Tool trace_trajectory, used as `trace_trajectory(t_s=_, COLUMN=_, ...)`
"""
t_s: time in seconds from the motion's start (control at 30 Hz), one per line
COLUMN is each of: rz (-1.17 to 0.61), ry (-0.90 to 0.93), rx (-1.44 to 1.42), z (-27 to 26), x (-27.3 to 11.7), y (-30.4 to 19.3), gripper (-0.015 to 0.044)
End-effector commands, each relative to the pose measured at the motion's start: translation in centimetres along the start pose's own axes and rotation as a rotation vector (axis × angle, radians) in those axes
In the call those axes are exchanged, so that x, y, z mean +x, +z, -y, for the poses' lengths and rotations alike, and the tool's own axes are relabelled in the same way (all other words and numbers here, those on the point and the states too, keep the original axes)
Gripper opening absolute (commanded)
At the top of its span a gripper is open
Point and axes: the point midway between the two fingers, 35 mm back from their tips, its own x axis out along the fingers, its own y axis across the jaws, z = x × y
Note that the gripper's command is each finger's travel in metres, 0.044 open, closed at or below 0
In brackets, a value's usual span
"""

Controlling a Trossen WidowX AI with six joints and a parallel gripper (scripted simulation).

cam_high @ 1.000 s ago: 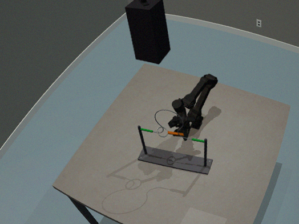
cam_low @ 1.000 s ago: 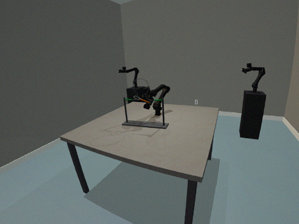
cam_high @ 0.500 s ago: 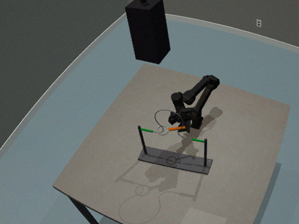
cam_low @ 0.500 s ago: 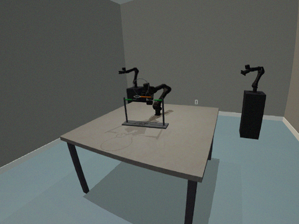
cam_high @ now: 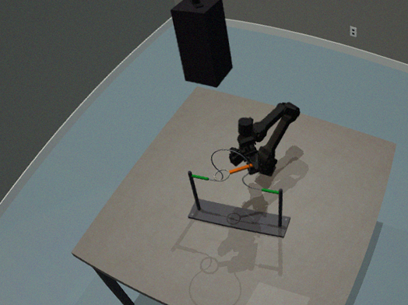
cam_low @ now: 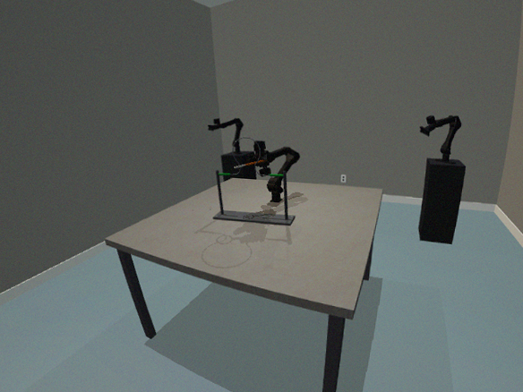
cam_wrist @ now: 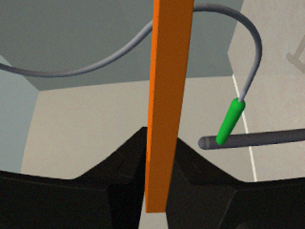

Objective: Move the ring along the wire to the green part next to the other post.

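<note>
My gripper (cam_high: pixel 251 165) (cam_low: pixel 262 162) (cam_wrist: pixel 152 134) is shut on the orange handle (cam_high: pixel 239 168) (cam_low: pixel 255 163) (cam_wrist: pixel 170 86). The ring (cam_high: pixel 228 173) at the handle's far end is around the thin grey wire, just right of the left green part (cam_high: pixel 200 177) (cam_low: pixel 224 174) in the top view, near the foot of the wire's loop. Whether it touches the grey wire (cam_high: pixel 211 159) (cam_wrist: pixel 259 48) cannot be told. The right green part (cam_high: pixel 270 190) (cam_low: pixel 275 175) joins the right post (cam_high: pixel 280 208) (cam_low: pixel 286 198). The ring is out of the wrist view.
The left post (cam_high: pixel 194 193) (cam_low: pixel 219 193) and the right one stand on a dark base plate (cam_high: pixel 266 227) on the table (cam_high: pixel 134 220) (cam_low: pixel 180 234). The wire's tall loop rises close beside the gripper in the top view. Other arms stand on black pedestals (cam_high: pixel 203 44) (cam_low: pixel 441 201) away from the table.
</note>
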Motion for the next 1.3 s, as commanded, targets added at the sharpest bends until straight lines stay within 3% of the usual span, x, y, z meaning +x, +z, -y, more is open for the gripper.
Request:
trace_trajectory(t_s=0.0, rz=-0.006, ry=0.056, rx=0.092, z=-1.8, x=-0.1, y=0.0, gripper=-0.0150)
trace_trajectory(t_s=0.67, rz=0.064, ry=0.197, rx=0.382, z=-7.7, x=0.0, y=1.7, gripper=-0.0150)
trace_trajectory(t_s=1.27, rz=0.058, ry=0.139, rx=0.335, z=-8.6, x=-0.4, y=2.1, gripper=-0.0150)
